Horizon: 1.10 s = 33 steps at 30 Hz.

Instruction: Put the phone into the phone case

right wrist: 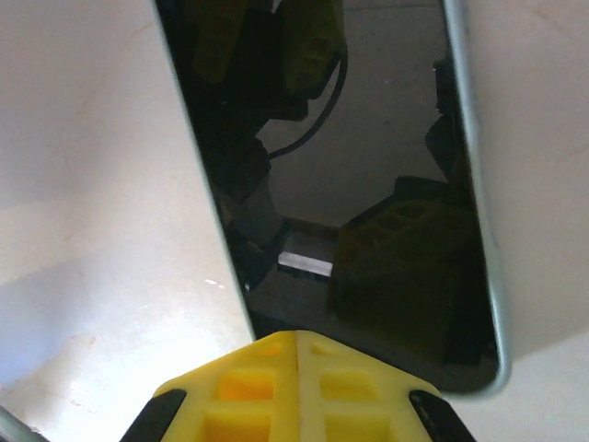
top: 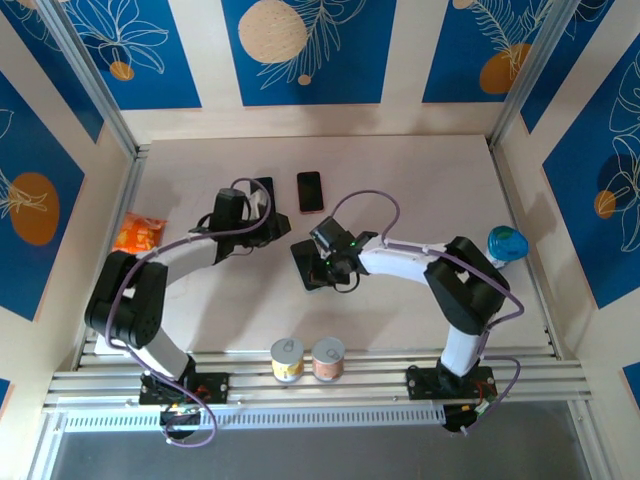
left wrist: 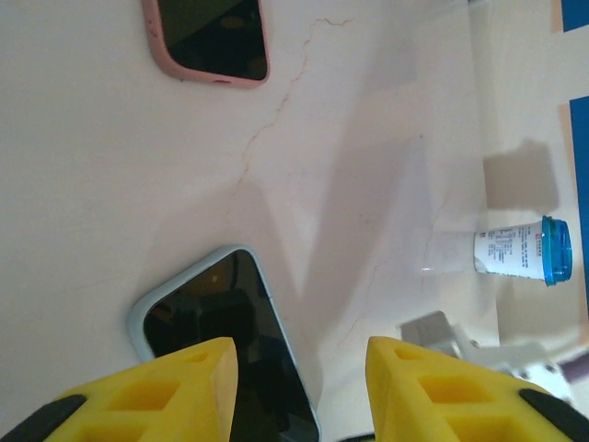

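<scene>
The right jaws are clenched, their yellow pads (right wrist: 244,391) pressed flat together with nothing between them. They sit just off the near end of the phone (right wrist: 350,184), a dark glossy slab with a silvery edge lying flat on the worktop (top: 420,180). Whether the tip touches it I cannot tell.

The left jaws are released, their yellow pads (left wrist: 189,391) apart and grasping nothing. They are over the same phone's pale-blue case (left wrist: 230,322), which lies flat with its dark face up. One pad covers part of it, and neither touches it.

From overhead, the phone lies mid-worktop, and another dark phone lies apart from it at about 10 o'clock. A pink-rimmed device (top: 309,191) lies at 12 o'clock from the phone, near the other dark phone at its 3 o'clock. Farther out from the phone, a blue-lidded cup (top: 507,246) sits at 3 o'clock, an orange snack bag (top: 138,233) at 9 o'clock, and two small cans (top: 287,358) at 6 o'clock by the arm bases.
</scene>
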Each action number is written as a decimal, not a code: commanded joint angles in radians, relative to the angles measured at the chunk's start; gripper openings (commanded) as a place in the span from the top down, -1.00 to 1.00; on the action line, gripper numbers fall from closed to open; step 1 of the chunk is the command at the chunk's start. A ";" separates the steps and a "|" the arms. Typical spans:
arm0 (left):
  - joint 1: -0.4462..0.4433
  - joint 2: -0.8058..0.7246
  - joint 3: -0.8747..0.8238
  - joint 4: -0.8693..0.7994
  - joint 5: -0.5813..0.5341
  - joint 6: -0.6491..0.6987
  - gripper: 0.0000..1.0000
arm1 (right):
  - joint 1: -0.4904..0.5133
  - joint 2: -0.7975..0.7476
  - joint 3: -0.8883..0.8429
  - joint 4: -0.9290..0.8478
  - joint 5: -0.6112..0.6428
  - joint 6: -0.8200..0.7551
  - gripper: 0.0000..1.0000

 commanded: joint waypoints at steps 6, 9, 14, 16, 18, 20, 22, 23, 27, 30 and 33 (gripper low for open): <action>0.034 -0.052 -0.093 -0.066 -0.008 0.015 0.16 | -0.036 0.073 -0.008 0.066 -0.087 -0.012 1.00; 0.044 -0.062 -0.102 -0.077 -0.009 0.020 0.16 | -0.068 0.086 -0.039 0.100 -0.096 0.022 1.00; 0.054 -0.073 -0.103 -0.099 -0.012 0.031 0.16 | -0.157 0.082 -0.132 0.169 -0.094 0.115 1.00; 0.060 -0.075 -0.102 -0.106 -0.013 0.036 0.16 | -0.196 0.072 -0.175 0.203 -0.098 0.153 1.00; 0.065 -0.079 -0.103 -0.111 -0.013 0.040 0.16 | -0.230 0.061 -0.209 0.221 -0.098 0.175 1.00; 0.068 -0.081 -0.105 -0.115 -0.015 0.041 0.16 | -0.250 0.046 -0.233 0.221 -0.083 0.183 1.00; 0.070 -0.082 -0.107 -0.118 -0.015 0.044 0.16 | -0.265 0.029 -0.257 0.224 -0.072 0.193 1.00; 0.072 -0.085 -0.110 -0.118 -0.017 0.045 0.16 | -0.274 0.020 -0.269 0.228 -0.069 0.198 1.00; 0.078 -0.086 -0.114 -0.121 -0.015 0.047 0.16 | -0.313 0.004 -0.298 0.244 -0.064 0.223 1.00; 0.083 -0.091 -0.117 -0.127 -0.015 0.049 0.16 | -0.349 0.002 -0.304 0.254 -0.064 0.236 1.00; 0.087 -0.104 -0.118 -0.141 -0.017 0.056 0.16 | -0.379 0.000 -0.299 0.264 -0.063 0.234 1.00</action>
